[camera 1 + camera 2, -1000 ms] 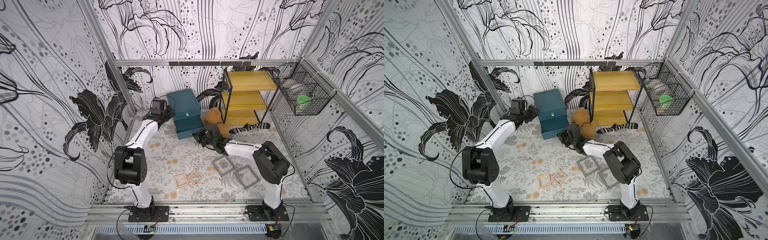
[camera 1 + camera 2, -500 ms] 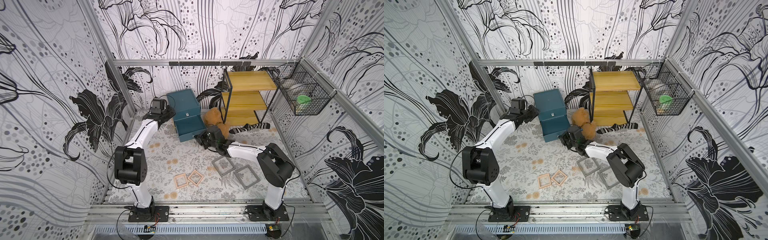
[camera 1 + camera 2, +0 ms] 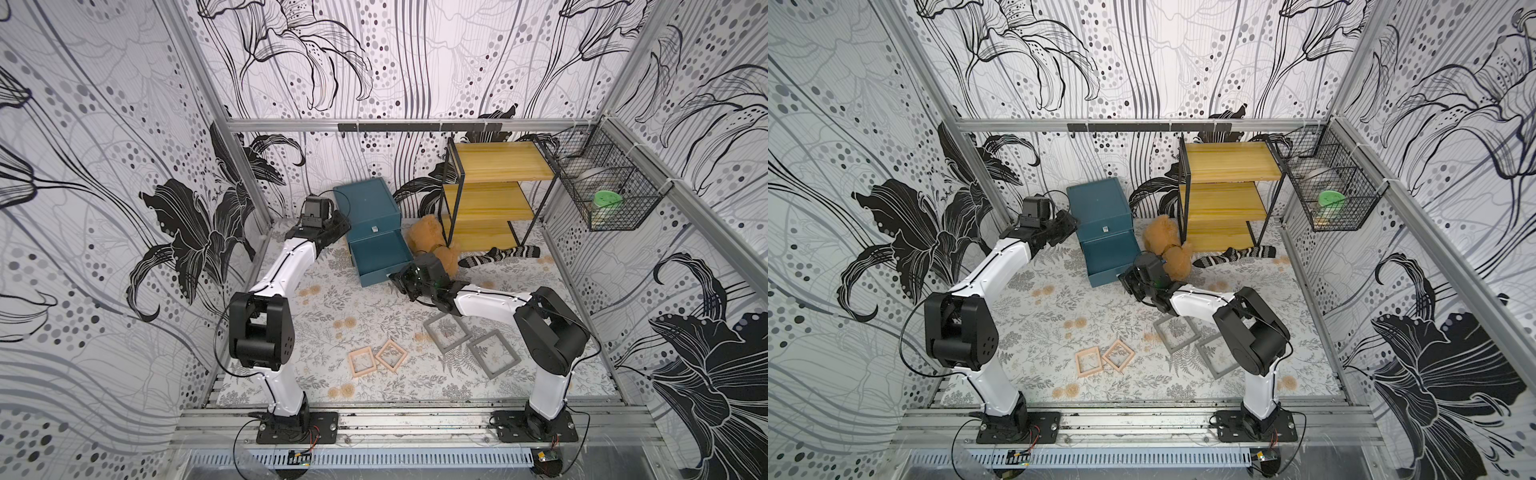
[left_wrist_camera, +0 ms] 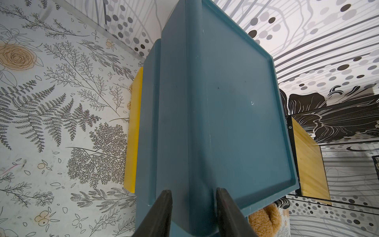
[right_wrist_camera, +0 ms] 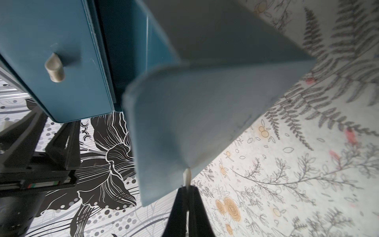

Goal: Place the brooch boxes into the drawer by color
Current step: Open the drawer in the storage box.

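Note:
The drawer (image 3: 365, 203) (image 3: 1098, 205) is a teal chest at the back, with a lower drawer (image 3: 380, 255) pulled out and teal inside. My right gripper (image 3: 397, 277) (image 5: 187, 187) is shut on that drawer's pale knob (image 5: 187, 176). My left gripper (image 3: 338, 226) (image 4: 193, 191) clamps the chest's upper left edge, a finger on either side. On the mat lie two grey brooch boxes (image 3: 448, 332) (image 3: 493, 354) and two pale pinkish ones (image 3: 362, 365) (image 3: 391, 354). My right arm partly covers one grey box (image 3: 1219, 359) in a top view.
A yellow shelf rack (image 3: 494, 166) stands to the right of the chest. A brown teddy bear (image 3: 428, 243) and a striped sock (image 3: 498, 254) lie beside its foot. A wire basket (image 3: 602, 191) hangs on the right wall. The drawer above keeps its knob (image 5: 54, 69) and stays closed.
The lower drawer has slid a little further out toward the front, with my right gripper moving back with its knob. The left arm has stayed at the chest.

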Robot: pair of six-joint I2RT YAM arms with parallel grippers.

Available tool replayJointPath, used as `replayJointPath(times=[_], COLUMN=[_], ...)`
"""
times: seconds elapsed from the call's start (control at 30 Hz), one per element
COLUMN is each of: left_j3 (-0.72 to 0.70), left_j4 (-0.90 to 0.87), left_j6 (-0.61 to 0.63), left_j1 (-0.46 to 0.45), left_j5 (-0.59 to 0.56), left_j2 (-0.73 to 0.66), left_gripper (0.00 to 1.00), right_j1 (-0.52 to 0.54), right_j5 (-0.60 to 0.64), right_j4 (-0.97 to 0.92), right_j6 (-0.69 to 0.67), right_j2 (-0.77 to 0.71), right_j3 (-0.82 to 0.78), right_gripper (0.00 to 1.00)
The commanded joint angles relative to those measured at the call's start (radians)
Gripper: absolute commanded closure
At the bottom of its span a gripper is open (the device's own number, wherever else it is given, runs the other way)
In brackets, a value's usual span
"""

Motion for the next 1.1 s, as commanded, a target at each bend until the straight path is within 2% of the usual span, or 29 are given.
replayJointPath(times=[0.0, 0.1, 0.37, 0.67, 0.83, 1.07], left_j3=[0.025, 0.028, 0.028, 0.033, 0.037, 0.024], left_j4=[-0.035, -0.036, -0.037, -0.049, -0.061, -0.096], left_j6=[0.011, 0.011, 0.012, 0.010, 0.003, -0.013], left_j1=[0.006, 0.006, 0.006, 0.006, 0.004, -0.024], left_j5=[0.006, 0.006, 0.004, -0.020, -0.052, -0.128], left_j2=[0.013, 0.009, 0.002, -0.031, -0.068, -0.149], left_gripper=[0.60, 0.59, 0.57, 0.46, 0.42, 0.39], right_j1=[0.006, 0.006, 0.005, 0.007, 0.006, 0.006], right_j5=[0.019, 0.022, 0.026, 0.049, 0.073, 0.114], right_j4=[-0.037, -0.054, -0.071, -0.147, -0.214, -0.311], right_j6=[-0.037, -0.047, -0.067, -0.130, -0.181, -0.279], right_j2=[-0.036, -0.038, -0.050, -0.098, -0.139, -0.234], right_j3=[0.023, 0.033, 0.043, 0.062, 0.073, 0.055], right_gripper=[0.84, 0.78, 0.73, 0.61, 0.55, 0.53])
